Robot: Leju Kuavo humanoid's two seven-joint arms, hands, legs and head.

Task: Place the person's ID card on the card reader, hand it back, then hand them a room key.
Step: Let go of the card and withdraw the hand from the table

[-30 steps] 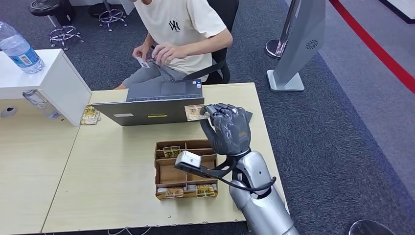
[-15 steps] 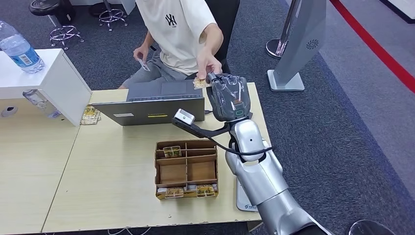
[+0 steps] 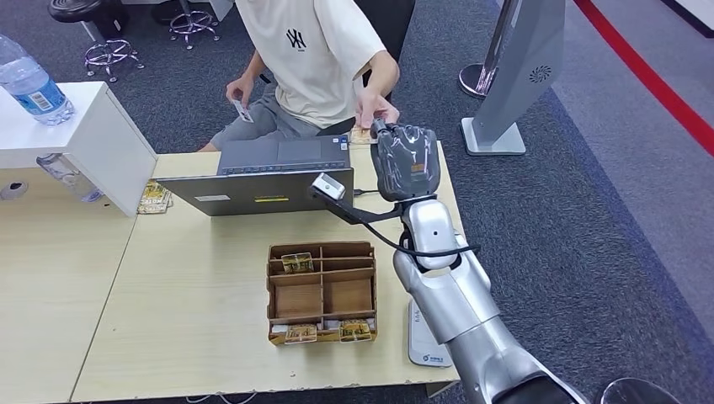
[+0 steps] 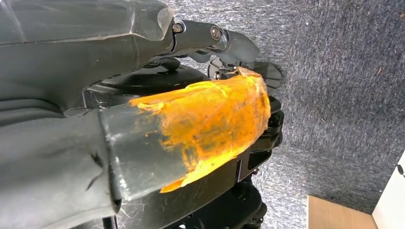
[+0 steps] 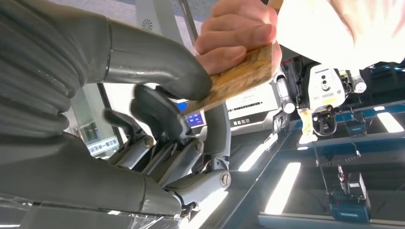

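Counter (image 3: 194, 337): pale wood-look laminate, smooth, matt. Tray (image 3: 321, 292): brown cardboard, matt. Right arm (image 3: 455, 303): brushed silver metal, slight sheen. Right hand (image 3: 406, 160): dark grey plastic, smooth, semi-gloss. Card (image 5: 234, 78): printed, yellowish, smooth. Floor (image 3: 589, 219): grey carpet, rough. Laptop (image 3: 261, 177): grey, matt. Bottle (image 3: 29, 82): clear glossy plastic.

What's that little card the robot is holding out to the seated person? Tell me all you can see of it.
The thin yellow-brown patterned card is flat and rectangular, with busy printing too blurred to read. It is held up off the table, tilted, beyond the desk's far edge. The robot's right hand pinches one end under its thick grey thumb, while the person's hand grips the other end, so both touch it at once.
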